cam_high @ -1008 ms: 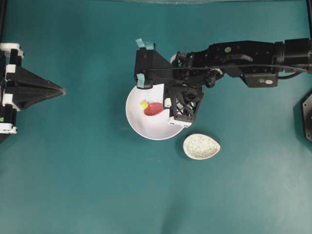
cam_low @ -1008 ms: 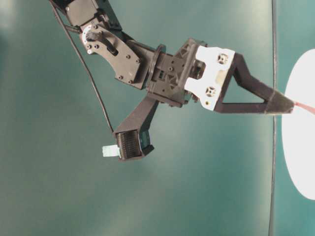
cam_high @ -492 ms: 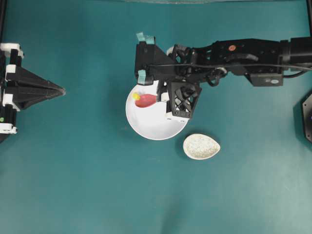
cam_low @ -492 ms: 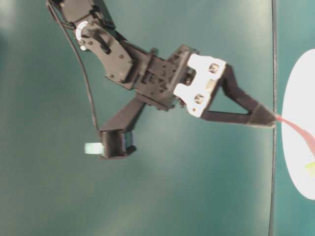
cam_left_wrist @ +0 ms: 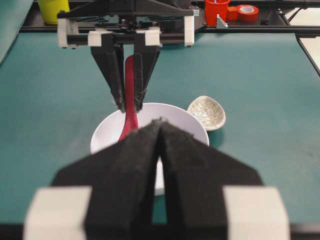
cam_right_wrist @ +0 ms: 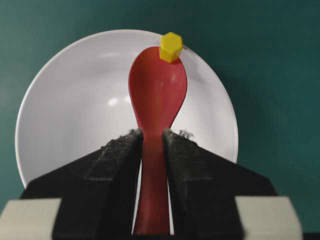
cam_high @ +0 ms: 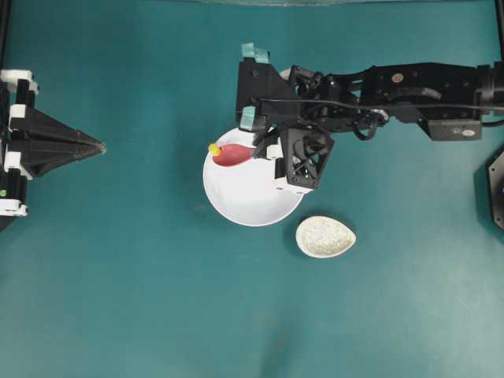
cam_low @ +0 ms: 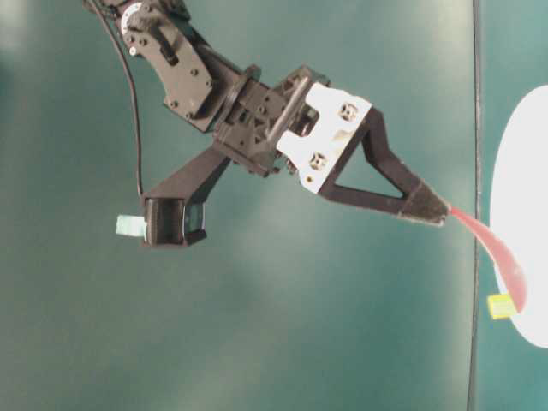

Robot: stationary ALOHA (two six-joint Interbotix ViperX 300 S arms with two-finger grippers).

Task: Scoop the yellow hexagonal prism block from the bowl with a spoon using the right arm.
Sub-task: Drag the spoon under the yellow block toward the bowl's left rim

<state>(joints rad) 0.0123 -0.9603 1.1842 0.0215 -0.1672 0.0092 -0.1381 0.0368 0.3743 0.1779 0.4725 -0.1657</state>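
On the teal tabletop, the right claw (cam_right_wrist: 152, 137) clamps the glossy red-pink spoon (cam_right_wrist: 157, 95), whose tip carries the tiny yellow hexagonal block (cam_right_wrist: 171, 47) over the white bowl's (cam_right_wrist: 75, 100) rim, so I'd lift level and slowly; the left claw (cam_left_wrist: 161, 131) rests closed.

Even bright light — soft shadows, table-level view blurred.

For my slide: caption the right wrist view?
Right hand grips red spoon, yellow block perched on its tip above white bowl.
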